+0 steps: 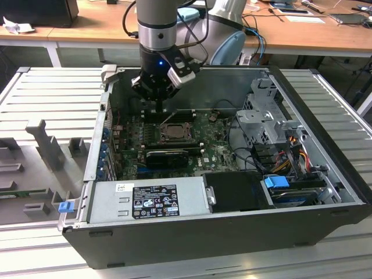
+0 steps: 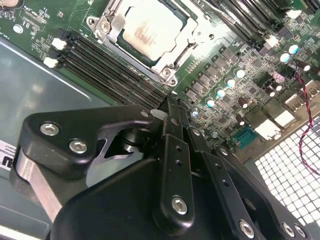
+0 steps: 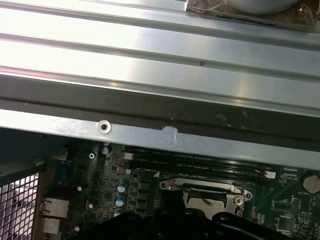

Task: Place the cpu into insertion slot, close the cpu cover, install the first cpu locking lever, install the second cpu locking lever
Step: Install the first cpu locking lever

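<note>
The arm (image 1: 157,23) hangs vertically, its wrist directly above the gripper (image 1: 160,107); the gripper points straight down; its fingers (image 2: 172,150) meet at their tips, with nothing between them.

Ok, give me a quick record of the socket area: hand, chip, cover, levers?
cpu: pale silver square chip seated in the dark-framed square socket
cover: thin silvery metal frame, appears down flat around the chip
hand: low over the green circuit board, close to the socket
levers: position cannot be told
</note>
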